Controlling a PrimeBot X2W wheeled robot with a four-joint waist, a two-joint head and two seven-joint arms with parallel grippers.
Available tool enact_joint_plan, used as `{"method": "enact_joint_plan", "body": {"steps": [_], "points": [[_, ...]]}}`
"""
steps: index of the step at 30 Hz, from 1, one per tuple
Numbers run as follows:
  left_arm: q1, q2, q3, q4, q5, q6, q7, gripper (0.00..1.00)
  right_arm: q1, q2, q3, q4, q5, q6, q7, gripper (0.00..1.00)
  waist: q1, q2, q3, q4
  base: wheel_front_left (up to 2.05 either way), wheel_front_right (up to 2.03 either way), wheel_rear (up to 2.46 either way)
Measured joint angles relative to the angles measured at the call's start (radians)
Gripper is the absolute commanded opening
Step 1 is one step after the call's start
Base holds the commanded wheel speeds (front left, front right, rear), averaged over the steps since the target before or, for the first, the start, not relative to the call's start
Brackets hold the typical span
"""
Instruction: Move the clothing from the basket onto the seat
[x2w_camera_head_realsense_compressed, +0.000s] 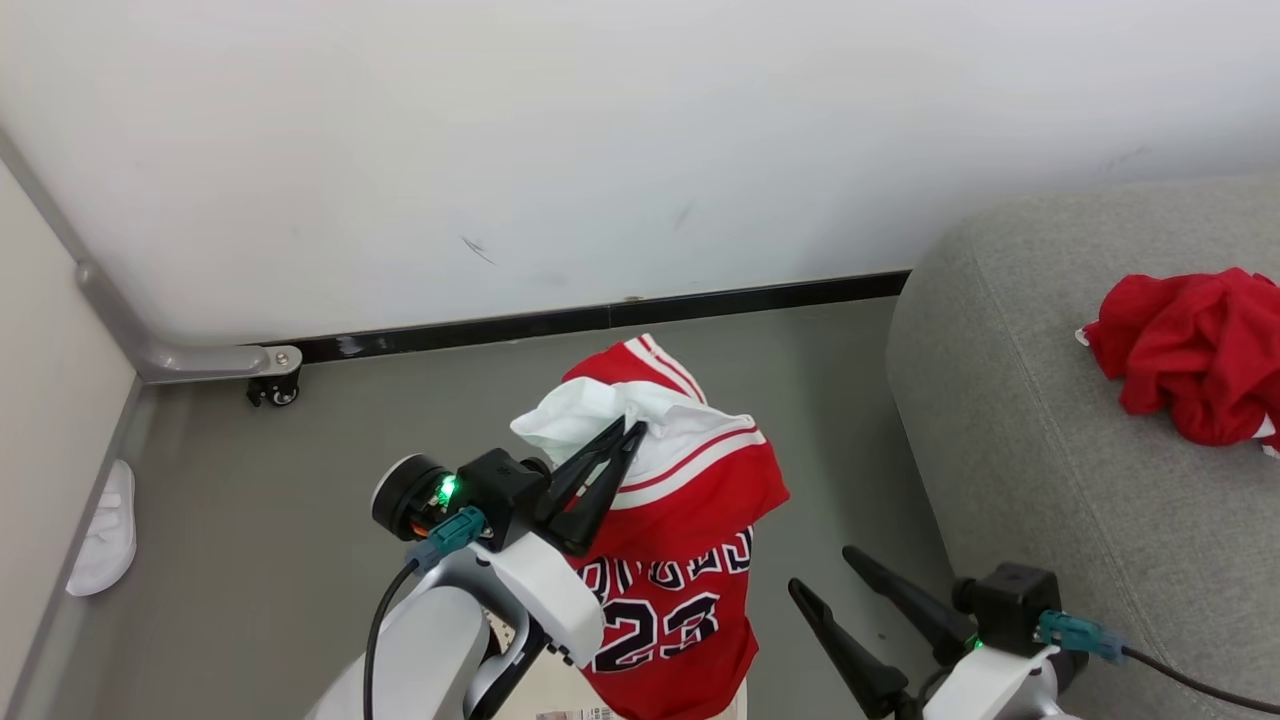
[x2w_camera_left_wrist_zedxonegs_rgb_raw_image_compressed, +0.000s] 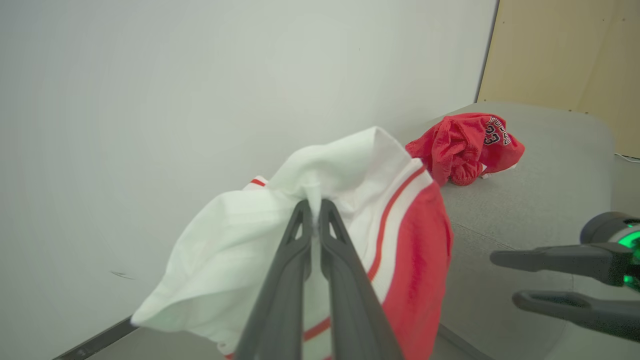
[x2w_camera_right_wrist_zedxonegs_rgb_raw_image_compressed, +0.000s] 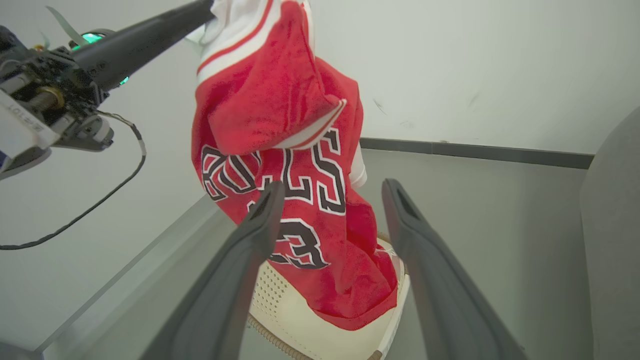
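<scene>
My left gripper (x2w_camera_head_realsense_compressed: 630, 430) is shut on the white upper edge of a red garment (x2w_camera_head_realsense_compressed: 690, 520) with dark lettering and a "23". The garment hangs down from the gripper, and its lower end reaches the cream-white basket (x2w_camera_right_wrist_zedxonegs_rgb_raw_image_compressed: 300, 312). The left wrist view shows the fingertips (x2w_camera_left_wrist_zedxonegs_rgb_raw_image_compressed: 314, 205) pinching the white fabric of the garment (x2w_camera_left_wrist_zedxonegs_rgb_raw_image_compressed: 415, 240). My right gripper (x2w_camera_head_realsense_compressed: 822, 570) stands open and empty, low and to the right of the cloth. From the right wrist, my right gripper (x2w_camera_right_wrist_zedxonegs_rgb_raw_image_compressed: 332, 186) points at the garment (x2w_camera_right_wrist_zedxonegs_rgb_raw_image_compressed: 280, 100). Another red garment (x2w_camera_head_realsense_compressed: 1190, 345) lies crumpled on the grey seat (x2w_camera_head_realsense_compressed: 1030, 420).
A white wall with a dark skirting runs behind the grey floor. At the far left a white slipper (x2w_camera_head_realsense_compressed: 105, 530) lies by a pale panel. Near it stands a metal frame foot on a castor (x2w_camera_head_realsense_compressed: 272, 385). The seat's rounded corner stands close on the right.
</scene>
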Motion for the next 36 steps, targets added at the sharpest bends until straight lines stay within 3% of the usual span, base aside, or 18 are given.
{"method": "enact_joint_plan", "body": {"steps": [21, 36], "points": [[-0.060, -0.004, -0.108, -0.090, -0.083, 0.000, 0.029, 0.00, -0.109, 0.005, 0.122, 0.208, 0.108, 0.000, 0.000, 1.00, 0.0000, 0.0000, -0.029, 0.084, 0.00, 0.00, 0.00], [-0.089, -0.004, -0.165, -0.133, -0.127, 0.000, 0.053, 0.00, -0.211, 0.057, 0.215, 0.307, 0.174, 0.000, 0.000, 1.00, 0.0000, 0.0000, -0.025, 0.136, 0.00, 0.00, 0.00]]}}
